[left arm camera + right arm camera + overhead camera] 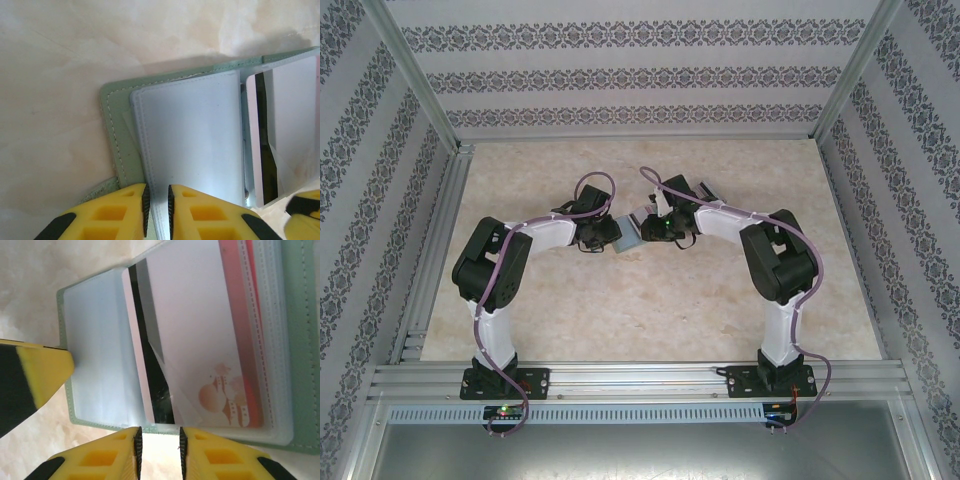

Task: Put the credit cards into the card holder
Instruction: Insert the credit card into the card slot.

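From the overhead camera I see the card holder (pixel 628 233) lying open on the table (pixel 620 320), roughly mid-table, squeezed between my two wrists. The left gripper (pixel 157 200) comes at it from the left and the right gripper (pixel 158 437) from the right.

On the left wrist feed the holder sits directly ahead of the yellow fingertips, and they overlap the near edge of its left half. The jaws are drawn close, with a thin slit between them through which pale plastic shows. I cannot tell whether they pinch that leaf or merely rest on it. One finger (pixel 35 375) of this gripper appears in the right wrist feed, its tip touching the outer edge of the holder's left leaf.

On the right wrist feed the fingertips sit just off the holder's near edge, directly below the lower end of a credit card (pixel 150 385). These jaws also stand close together with a narrow gap, and I cannot tell whether they hold anything.

The credit card is pale with a black stripe along its length. It lies slightly tilted by the fold, partly under a clear pocket leaf.

The right half of the holder carries a stack of clear pockets inside the green cover (pixel 300 340), and a red card (pixel 247 390) sits in them. It bears a peach-coloured picture near its lower end, too blurred for me to read any lettering. The left pocket looks plain grey-white.
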`<state>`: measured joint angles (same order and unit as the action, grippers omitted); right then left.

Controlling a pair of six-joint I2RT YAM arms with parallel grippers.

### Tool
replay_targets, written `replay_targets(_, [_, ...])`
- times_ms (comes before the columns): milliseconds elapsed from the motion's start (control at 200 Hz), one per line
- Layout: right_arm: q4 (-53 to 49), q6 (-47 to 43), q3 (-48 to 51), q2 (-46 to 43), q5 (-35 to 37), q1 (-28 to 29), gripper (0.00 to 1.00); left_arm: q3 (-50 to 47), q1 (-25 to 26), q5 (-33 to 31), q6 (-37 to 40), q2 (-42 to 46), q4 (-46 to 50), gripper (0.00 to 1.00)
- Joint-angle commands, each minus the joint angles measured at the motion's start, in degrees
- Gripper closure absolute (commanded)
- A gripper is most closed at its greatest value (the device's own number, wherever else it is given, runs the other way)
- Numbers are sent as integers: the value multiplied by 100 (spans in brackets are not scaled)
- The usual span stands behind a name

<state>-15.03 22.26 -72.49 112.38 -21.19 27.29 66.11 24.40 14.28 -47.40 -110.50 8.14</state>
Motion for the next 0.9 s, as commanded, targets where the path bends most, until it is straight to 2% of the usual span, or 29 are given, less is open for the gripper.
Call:
replay_targets(0, [-170, -81, 12, -499, 6, 131, 70, -42, -62, -40, 15, 15, 262, 79])
replay_targets(165, [-215, -42, -131, -577, -39, 267, 70, -2, -67, -31, 9, 3, 256, 79])
replay_targets(480, [-407, -71, -1056, 506, -201, 353, 70, -108, -67, -30, -41, 40, 177, 80])
replay_targets(729, [-440, -24, -1407, 937, -228, 390, 70, -194, -67, -37, -57, 85, 145, 83])
replay_targets(894, [-638, -119, -1521, 1048, 193, 409, 70, -220, -67, -31, -55, 84, 133, 83])
